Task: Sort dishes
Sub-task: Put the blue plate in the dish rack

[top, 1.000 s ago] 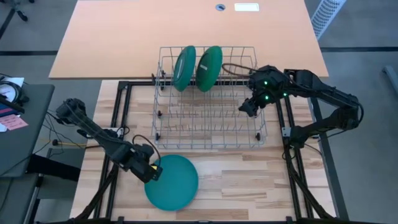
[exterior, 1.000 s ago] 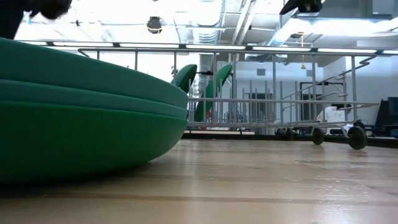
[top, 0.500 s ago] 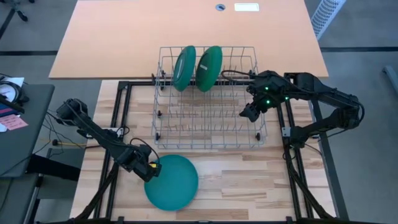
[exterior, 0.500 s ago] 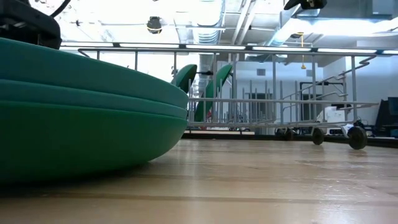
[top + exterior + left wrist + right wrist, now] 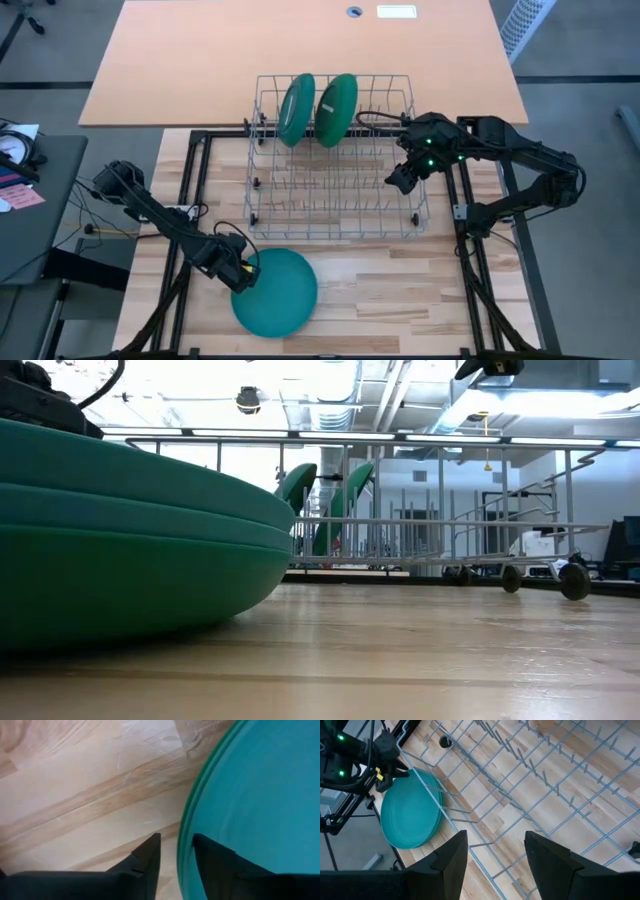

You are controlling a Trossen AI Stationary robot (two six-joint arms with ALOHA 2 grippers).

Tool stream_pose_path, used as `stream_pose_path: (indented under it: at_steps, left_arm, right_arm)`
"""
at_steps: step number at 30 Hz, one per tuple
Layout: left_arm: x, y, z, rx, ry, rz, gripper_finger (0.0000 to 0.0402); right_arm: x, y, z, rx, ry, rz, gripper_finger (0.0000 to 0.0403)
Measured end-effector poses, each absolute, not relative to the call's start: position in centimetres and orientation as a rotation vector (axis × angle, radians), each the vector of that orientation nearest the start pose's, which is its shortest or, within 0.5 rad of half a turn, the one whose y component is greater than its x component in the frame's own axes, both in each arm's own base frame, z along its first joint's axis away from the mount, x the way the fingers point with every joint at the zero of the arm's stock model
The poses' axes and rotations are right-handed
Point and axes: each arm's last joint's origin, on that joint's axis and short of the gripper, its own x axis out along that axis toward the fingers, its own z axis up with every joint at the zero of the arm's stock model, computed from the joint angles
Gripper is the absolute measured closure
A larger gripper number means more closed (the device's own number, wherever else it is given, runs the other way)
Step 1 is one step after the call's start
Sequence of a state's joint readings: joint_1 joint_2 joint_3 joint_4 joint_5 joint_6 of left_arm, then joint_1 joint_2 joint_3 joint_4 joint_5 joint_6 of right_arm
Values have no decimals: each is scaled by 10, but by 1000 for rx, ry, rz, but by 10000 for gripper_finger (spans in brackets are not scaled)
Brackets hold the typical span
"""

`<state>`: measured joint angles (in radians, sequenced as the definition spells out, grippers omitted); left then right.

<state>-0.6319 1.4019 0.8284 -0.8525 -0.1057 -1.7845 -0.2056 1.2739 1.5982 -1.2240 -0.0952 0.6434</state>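
Teal matte plastic, nearest of all: stack of round shallow teal plates (image 5: 275, 292) flat on the pale wooden tabletop (image 5: 400, 290), at the near edge, in front of the wire rack. Left gripper (image 5: 243, 277) right at that stack's left rim. Seen from its own wrist: one dark finger (image 5: 147, 857) outside on the wood, the other over the teal face, top plate's rim (image 5: 186, 845) running up through the narrow gap between them. Jaws narrow and straddling the rim; actual pinch not clear from these views, so grip uncertain. Rim line lying roughly along the fingers' reach, plate body off to the inner-finger side. Probably a lift of the top plate next, tipping it upright on the way.

Farther back: silver wire dish rack (image 5: 335, 200), mostly vacant slots. Right gripper (image 5: 400, 178) hovering above the rack's right side, jaws apart, nothing held, waiting. Farthest: two dark green round plates (image 5: 317, 108) standing on edge in the rack's back row, side by side. Left arm clearly the nearer one to the stack.
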Motion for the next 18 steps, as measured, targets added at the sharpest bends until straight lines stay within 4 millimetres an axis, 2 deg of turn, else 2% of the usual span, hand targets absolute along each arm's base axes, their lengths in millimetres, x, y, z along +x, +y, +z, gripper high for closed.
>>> stream_pose_path:
  at_steps: [6,12,18]
  left_arm:
    - [187,-133,185,-990,1208,820,306]
    - [184,-132,177,-926,1234,901,312]
    - [184,-132,180,-946,1225,880,371]
  right_arm:
    - [212,-41,416,728,825,-384,201]
    - [213,-43,416,700,810,-415,201]
    - [214,-43,417,689,792,-410,201]
